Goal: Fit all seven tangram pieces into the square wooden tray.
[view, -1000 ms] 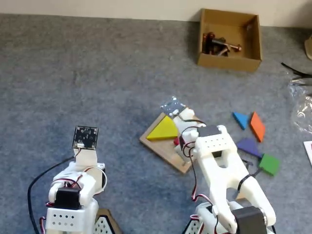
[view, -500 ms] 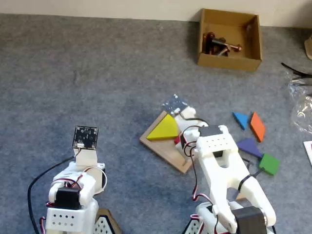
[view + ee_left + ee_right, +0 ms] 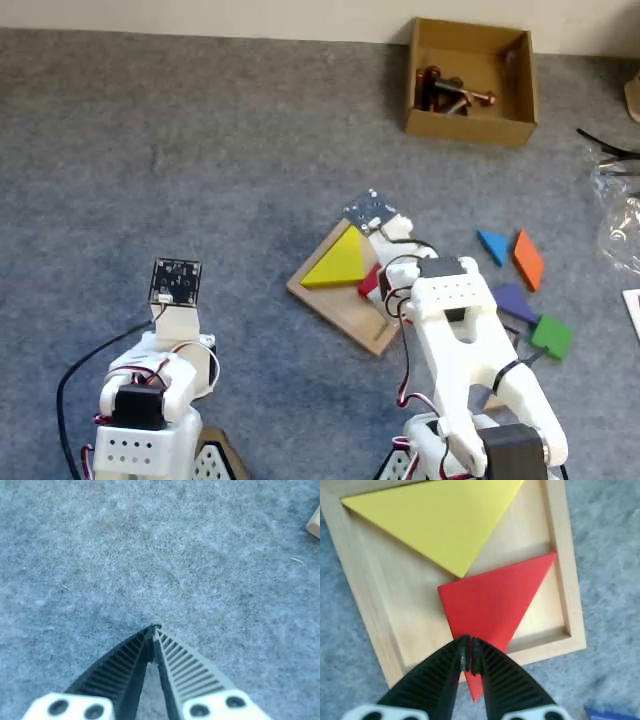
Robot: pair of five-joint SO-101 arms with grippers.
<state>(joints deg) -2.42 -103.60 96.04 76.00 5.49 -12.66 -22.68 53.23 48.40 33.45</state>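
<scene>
Seating red triangle point(image 3: 495, 600) in tray point(image 3: 562, 555): my right gripper point(image 3: 470, 655), closed and empty, sits at its corner; next I'd nudge that corner off the rim.

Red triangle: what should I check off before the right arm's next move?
1. Red triangle flat inside tray: not ok, one corner overhangs the rim.
2. Yellow triangle seated: ok.
3. Right gripper gripping the red triangle: not ok; shut above it.
4. Left gripper out of the way: ok, shut above carpet.
5. Blue piece, orange piece, purple piece, green piece placed: not ok, on the carpet.
</scene>
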